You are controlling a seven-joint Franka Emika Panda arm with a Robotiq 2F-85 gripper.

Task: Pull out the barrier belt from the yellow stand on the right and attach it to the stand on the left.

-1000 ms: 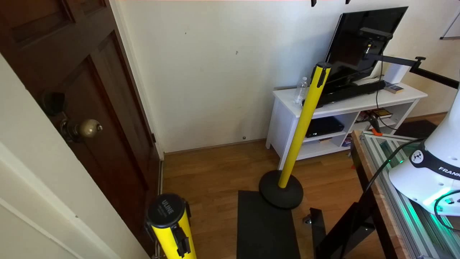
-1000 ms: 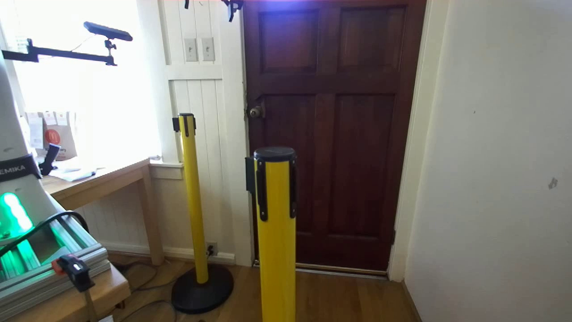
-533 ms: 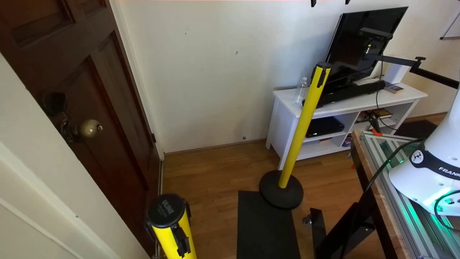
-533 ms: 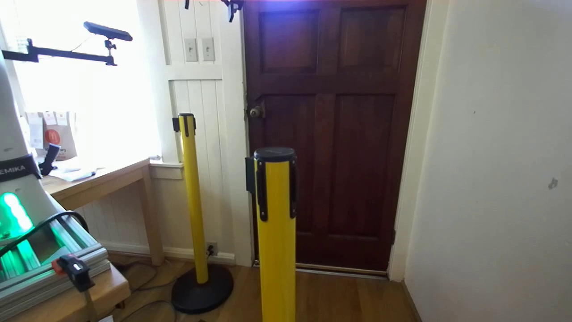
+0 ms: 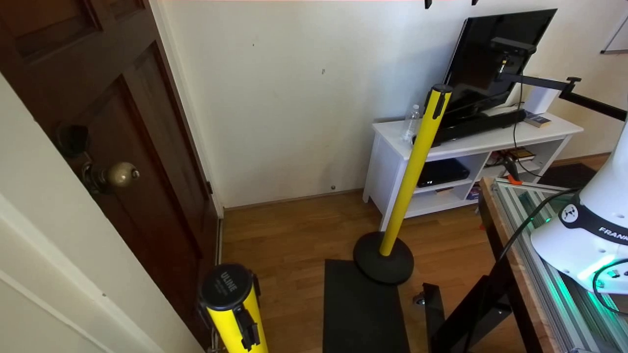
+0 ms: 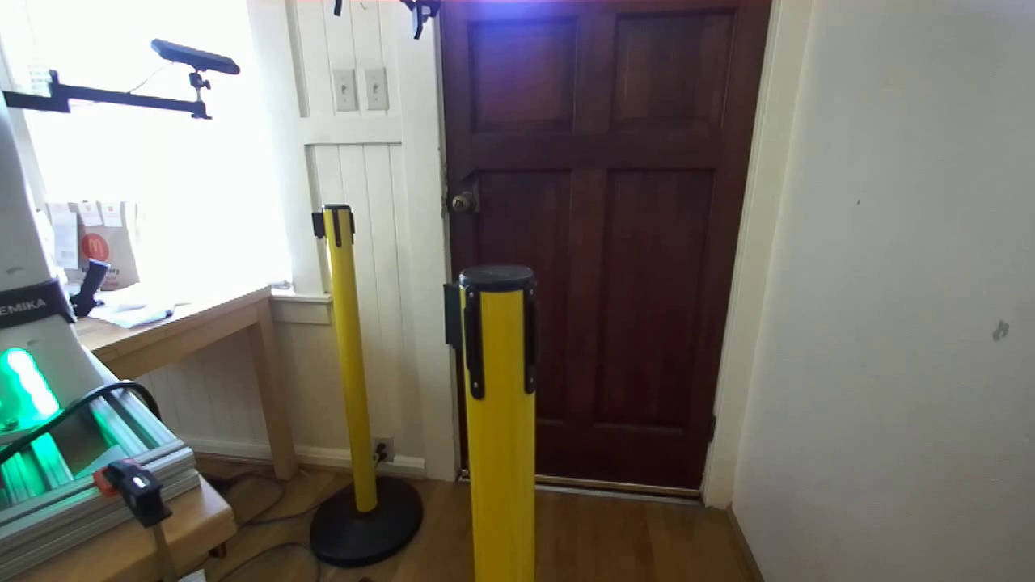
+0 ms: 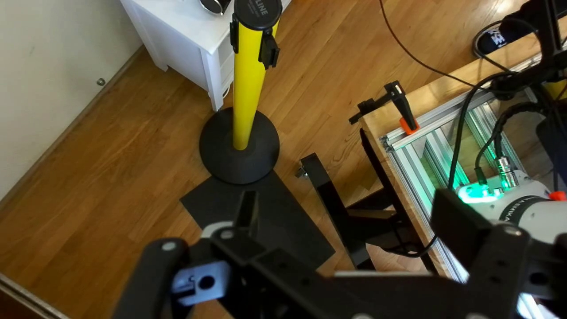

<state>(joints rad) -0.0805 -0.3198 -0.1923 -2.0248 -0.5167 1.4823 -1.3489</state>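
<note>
The gripper [image 7: 348, 214] stood spread wide, with nothing in its hold.
In an exterior view, a near yellow post [image 6: 500, 440] and a far yellow post [image 6: 350, 347] stood upright, well apart; a black clip [image 6: 453, 317] stuck out at the near one's top, but the barrier belt itself could not be made out at either.

Pincer [image 5: 451, 3] agape, yel. stand [image 5: 411, 176] nr TV unit [image 5: 495, 138], fg yel. stand [image 5: 225, 319] nr door [image 5: 147, 147]
</note>
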